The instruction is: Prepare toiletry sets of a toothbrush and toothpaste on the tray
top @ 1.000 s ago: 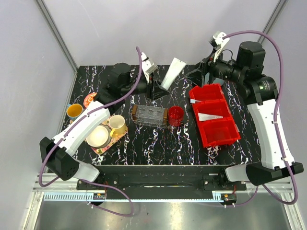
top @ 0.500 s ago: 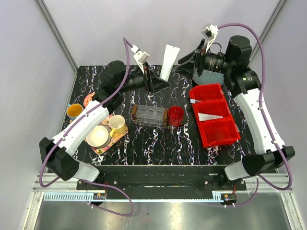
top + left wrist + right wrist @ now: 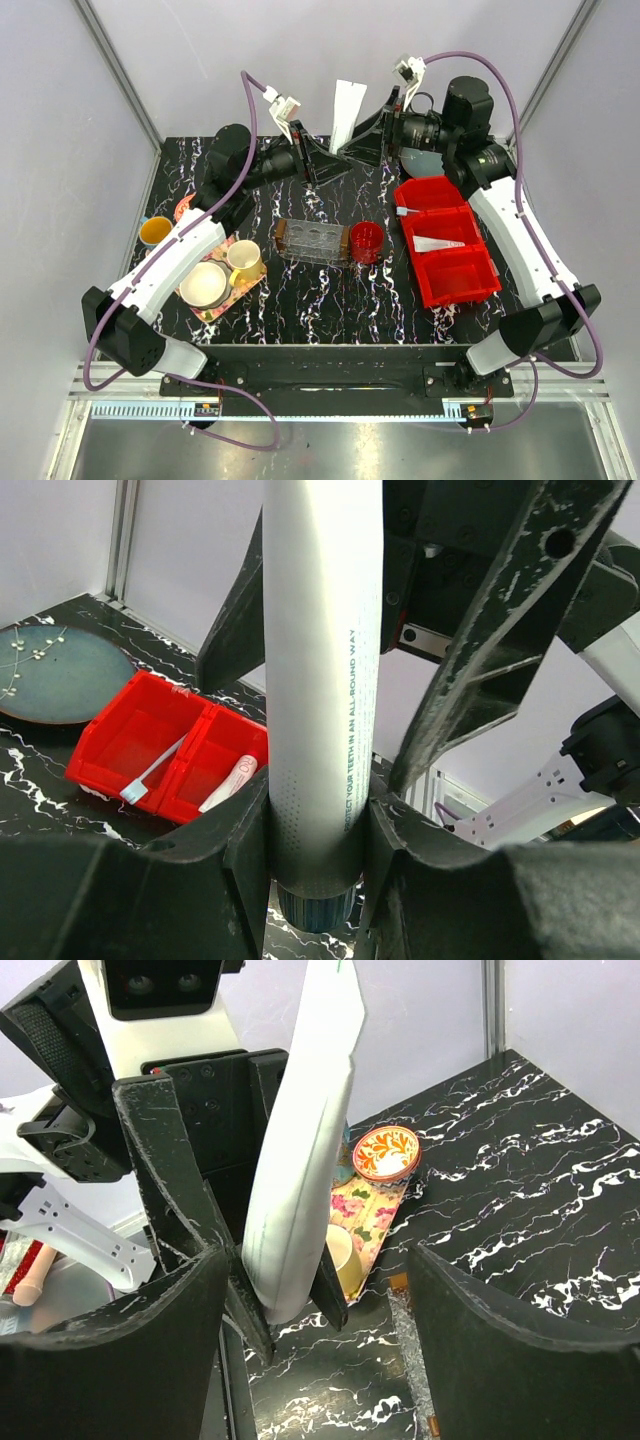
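Observation:
A long white toothpaste tube stands upright, raised above the back of the table, with my left gripper shut on its capped lower end. My right gripper is open, and its fingers stand wide on either side of the tube without touching it. The clear tray with brown end handles sits mid-table below. In the red bin lie a pale toothbrush and a small tube.
A red cup stands right beside the clear tray. A flowery tray with cups sits at the left, with a yellow cup and a small orange bowl nearby. A dark plate lies at the back right.
My left arm has lifted the tube and turned it upright. My right arm swung left until its fingers straddle the tube, and its jaws opened a little wider.

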You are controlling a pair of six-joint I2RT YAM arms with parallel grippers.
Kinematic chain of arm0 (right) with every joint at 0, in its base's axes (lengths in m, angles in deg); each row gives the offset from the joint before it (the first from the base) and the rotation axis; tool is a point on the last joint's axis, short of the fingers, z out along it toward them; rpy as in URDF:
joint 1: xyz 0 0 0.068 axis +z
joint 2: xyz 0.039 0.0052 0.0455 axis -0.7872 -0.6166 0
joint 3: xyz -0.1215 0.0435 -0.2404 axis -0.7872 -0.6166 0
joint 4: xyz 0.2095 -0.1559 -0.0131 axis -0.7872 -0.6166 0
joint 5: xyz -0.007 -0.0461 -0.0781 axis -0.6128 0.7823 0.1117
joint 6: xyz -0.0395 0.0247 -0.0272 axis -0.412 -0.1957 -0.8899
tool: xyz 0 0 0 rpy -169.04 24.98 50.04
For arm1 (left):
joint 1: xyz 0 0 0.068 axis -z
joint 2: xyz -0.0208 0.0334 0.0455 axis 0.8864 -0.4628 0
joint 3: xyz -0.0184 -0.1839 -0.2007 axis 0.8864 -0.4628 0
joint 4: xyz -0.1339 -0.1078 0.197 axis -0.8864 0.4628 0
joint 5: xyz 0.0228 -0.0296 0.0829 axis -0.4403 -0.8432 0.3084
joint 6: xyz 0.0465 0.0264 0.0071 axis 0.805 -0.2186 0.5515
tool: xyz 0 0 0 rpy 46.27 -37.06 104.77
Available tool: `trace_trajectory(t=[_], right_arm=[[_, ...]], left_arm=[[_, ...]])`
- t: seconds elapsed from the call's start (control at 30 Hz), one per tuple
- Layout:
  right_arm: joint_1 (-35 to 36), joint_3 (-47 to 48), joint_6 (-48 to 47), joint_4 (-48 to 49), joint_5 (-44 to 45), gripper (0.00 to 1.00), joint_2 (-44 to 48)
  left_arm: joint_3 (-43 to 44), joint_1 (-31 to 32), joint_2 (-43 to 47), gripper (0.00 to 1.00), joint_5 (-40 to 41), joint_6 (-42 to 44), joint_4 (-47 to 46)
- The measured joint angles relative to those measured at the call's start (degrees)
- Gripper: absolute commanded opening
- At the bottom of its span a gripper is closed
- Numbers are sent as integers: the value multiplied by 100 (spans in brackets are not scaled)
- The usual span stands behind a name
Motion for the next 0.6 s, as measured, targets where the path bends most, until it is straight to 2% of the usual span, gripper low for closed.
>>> trace_trajectory(t=[0.4, 0.6], right_arm=[[35, 2, 168, 195, -190, 57, -166], [37, 2, 275, 328, -297, 54, -177]], left_arm=[[-214, 0, -22, 0, -15, -96, -149], [-245, 0, -33, 0, -20, -107, -151]])
